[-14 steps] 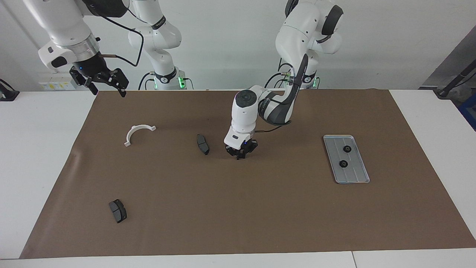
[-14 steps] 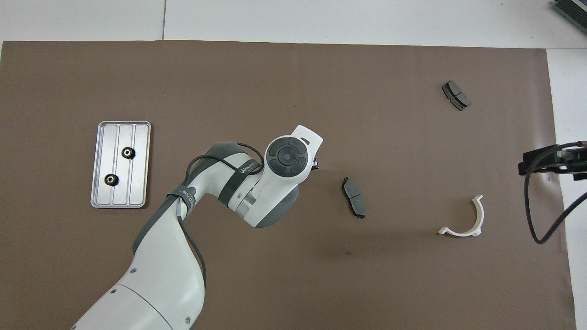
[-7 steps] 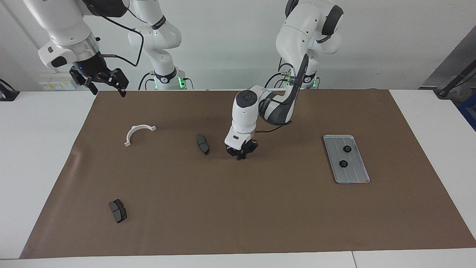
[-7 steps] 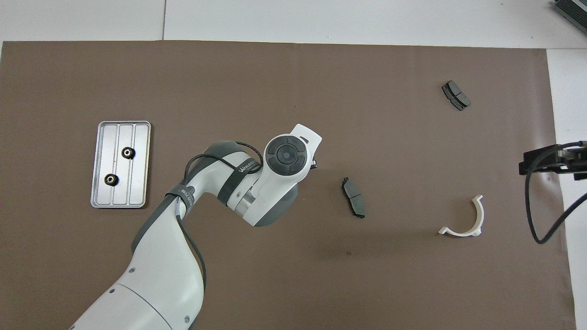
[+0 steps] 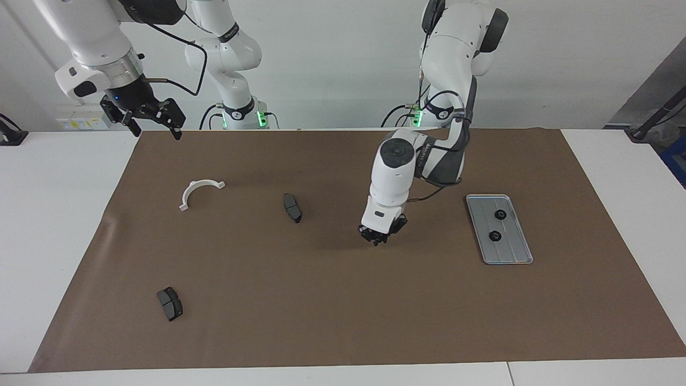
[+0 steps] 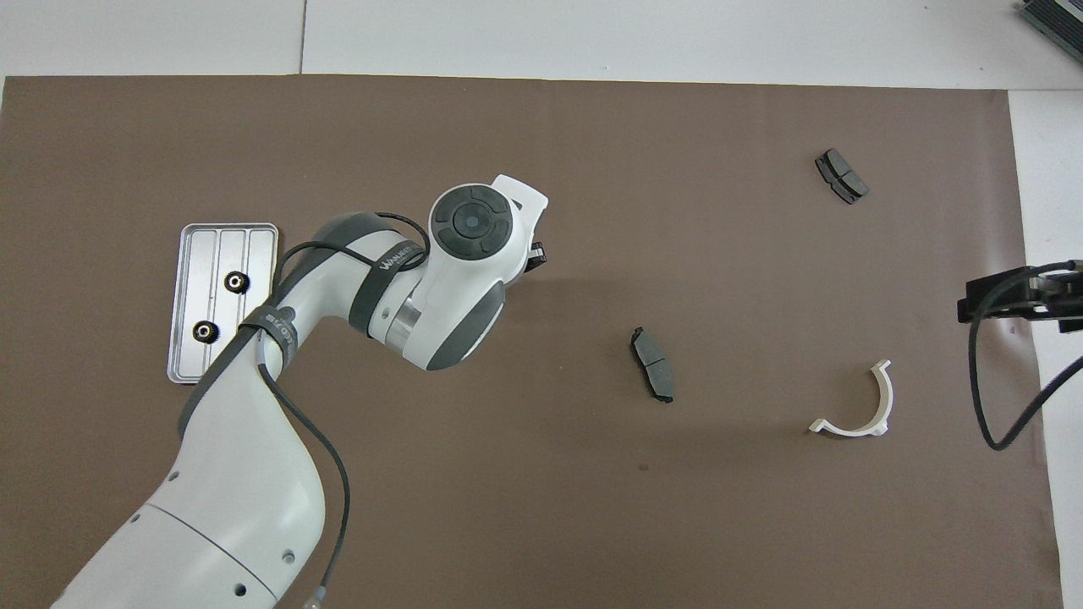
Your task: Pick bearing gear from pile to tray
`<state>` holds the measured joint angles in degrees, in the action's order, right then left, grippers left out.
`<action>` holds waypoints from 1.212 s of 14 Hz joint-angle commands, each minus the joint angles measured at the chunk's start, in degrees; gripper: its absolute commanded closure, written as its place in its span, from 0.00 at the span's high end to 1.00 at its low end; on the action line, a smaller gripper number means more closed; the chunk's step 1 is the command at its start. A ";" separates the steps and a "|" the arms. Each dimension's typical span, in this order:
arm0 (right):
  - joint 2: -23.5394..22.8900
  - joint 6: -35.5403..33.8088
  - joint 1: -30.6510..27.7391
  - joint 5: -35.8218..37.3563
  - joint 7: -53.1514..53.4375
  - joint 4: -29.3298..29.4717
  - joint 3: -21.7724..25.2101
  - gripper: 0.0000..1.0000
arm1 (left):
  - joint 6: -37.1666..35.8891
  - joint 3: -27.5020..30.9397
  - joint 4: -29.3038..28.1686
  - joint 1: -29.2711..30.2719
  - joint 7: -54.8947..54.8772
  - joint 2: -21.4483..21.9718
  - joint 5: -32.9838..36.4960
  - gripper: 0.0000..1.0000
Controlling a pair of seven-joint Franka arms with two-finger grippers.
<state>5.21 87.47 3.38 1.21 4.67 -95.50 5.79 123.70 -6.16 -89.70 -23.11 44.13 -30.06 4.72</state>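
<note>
The silver-grey tray [image 5: 513, 253] lies toward the left arm's end of the table, with two small black gears [image 5: 500, 215] [image 5: 494, 235] on it. It also shows in the overhead view [image 6: 258, 355]. My left gripper [image 5: 377, 239] hangs just above the brown mat between the tray and a dark grey pad [image 5: 292, 208]. It looks shut on a tiny black gear that is mostly hidden between the fingers. In the overhead view only its tips [image 6: 536, 254] show past the wrist. My right gripper [image 5: 154, 124] is open and empty, held high over the mat's corner at its own end, waiting.
A white curved bracket [image 5: 188, 192] lies toward the right arm's end. A second dark grey pad [image 5: 170, 303] lies farther from the robots at that end. The brown mat [image 5: 343, 311] covers most of the white table.
My left gripper has lifted off the mat beside the dark pad and moved toward the tray. The right arm has not moved.
</note>
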 commanded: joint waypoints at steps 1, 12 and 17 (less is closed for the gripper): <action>0.15 -0.90 -0.12 -0.15 -1.50 0.49 0.01 1.00 | -3.81 -0.78 0.14 6.65 -10.78 1.93 -3.30 0.05; 0.15 -0.90 -0.12 -0.15 -1.50 0.49 0.01 1.00 | -6.90 -0.78 -9.69 27.57 -49.63 7.38 -6.22 0.05; 0.15 -0.90 -0.12 -0.15 -1.50 0.49 0.01 1.00 | -7.07 -0.70 -16.29 31.63 -58.02 11.15 -6.22 0.06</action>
<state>5.21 87.47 3.38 1.21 4.67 -95.49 5.79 116.97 -6.37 -100.94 8.01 -11.85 -23.46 -0.34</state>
